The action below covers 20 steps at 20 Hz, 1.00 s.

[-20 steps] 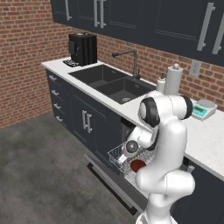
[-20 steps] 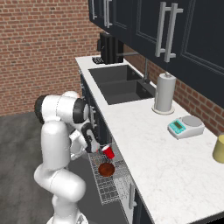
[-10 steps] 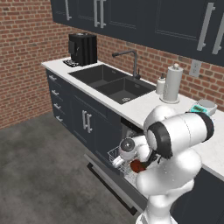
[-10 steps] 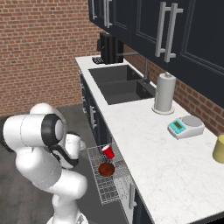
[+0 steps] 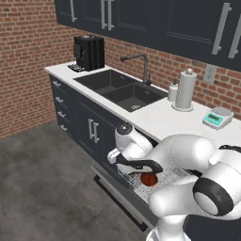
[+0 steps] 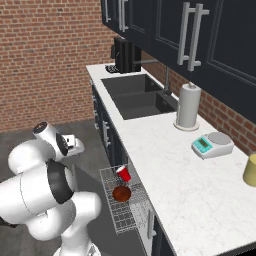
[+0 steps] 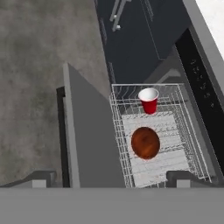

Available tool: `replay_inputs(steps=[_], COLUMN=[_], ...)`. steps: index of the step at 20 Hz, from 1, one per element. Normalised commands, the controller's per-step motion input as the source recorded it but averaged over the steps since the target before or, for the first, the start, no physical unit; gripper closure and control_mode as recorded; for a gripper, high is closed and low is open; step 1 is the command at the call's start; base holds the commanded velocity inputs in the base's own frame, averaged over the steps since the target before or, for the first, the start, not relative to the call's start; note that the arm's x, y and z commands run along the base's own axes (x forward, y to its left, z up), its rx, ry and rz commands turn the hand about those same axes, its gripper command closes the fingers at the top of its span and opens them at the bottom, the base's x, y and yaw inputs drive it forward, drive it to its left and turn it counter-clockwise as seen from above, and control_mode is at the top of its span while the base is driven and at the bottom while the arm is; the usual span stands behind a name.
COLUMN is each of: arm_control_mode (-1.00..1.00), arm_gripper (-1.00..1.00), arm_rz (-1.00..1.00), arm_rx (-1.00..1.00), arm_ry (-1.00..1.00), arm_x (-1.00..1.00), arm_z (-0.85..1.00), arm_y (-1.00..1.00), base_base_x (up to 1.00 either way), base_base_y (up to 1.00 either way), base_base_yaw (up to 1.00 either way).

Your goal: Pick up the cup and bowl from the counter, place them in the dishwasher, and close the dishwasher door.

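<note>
One red cup point(image 7: 149, 100) and one dark reddish-brown bowl point(image 7: 145, 142) sit in the pulled-out white wire rack point(image 7: 183, 131) of the dishwasher point(image 6: 125, 210), apart from each other: the cup leans tilted near the rack's edge toward the sink side, and the bowl lies near the rack's middle. The right base view shows the same pair, cup point(image 6: 123, 173) beyond bowl point(image 6: 121, 193); in the left base view the bowl point(image 5: 149, 179) shows past the arm. The dishwasher door point(image 7: 87, 140) is down and open, a flat grey-dark panel lying along the rack's outer edge over the grey floor point(image 7: 30, 87). The gripper point(image 7: 111, 179) hangs above the door and rack with its two dark fingertips point(image 7: 43, 177) spread wide, one over the door side and one at the rack's near corner, holding nothing. On the white counter point(image 6: 185, 170) stand one paper towel roll point(image 6: 188, 106), one small teal kitchen scale point(image 6: 212, 145), and part of one yellow tumbler point(image 6: 250, 170) at the right edge of the right base view. One dark double sink point(image 5: 120, 87) with one faucet point(image 5: 140, 66) is set in the counter, and one black coffee machine point(image 5: 88, 52) stands at the counter's far end by the brick wall point(image 5: 28, 61). One small white bottle point(image 5: 173, 90) stands just beside the paper towel roll.
</note>
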Motion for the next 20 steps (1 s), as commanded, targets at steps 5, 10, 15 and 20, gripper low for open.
replay_inputs(steps=[5, 10, 15, 20], arm_control_mode=[-1.0, -1.0, -1.0, -1.0], arm_gripper=[-1.0, -1.0, -1.0, -1.0], arm_rz=[-0.26, -0.27, -0.27, -0.17], arm_rx=[-0.18, -0.24, -0.38, -0.5], arm_ry=[0.26, 0.27, 0.12, -0.01], arm_x=[-0.23, -0.24, -0.35, -0.24], arm_z=[0.71, 0.47, -0.04, -0.64], arm_y=[0.94, 0.88, 0.72, 0.41], base_base_x=[0.0, 0.0, 0.0, 0.0], base_base_y=[0.0, 0.0, 0.0, 0.0], base_base_yaw=[0.0, 0.0, 0.0, 0.0])
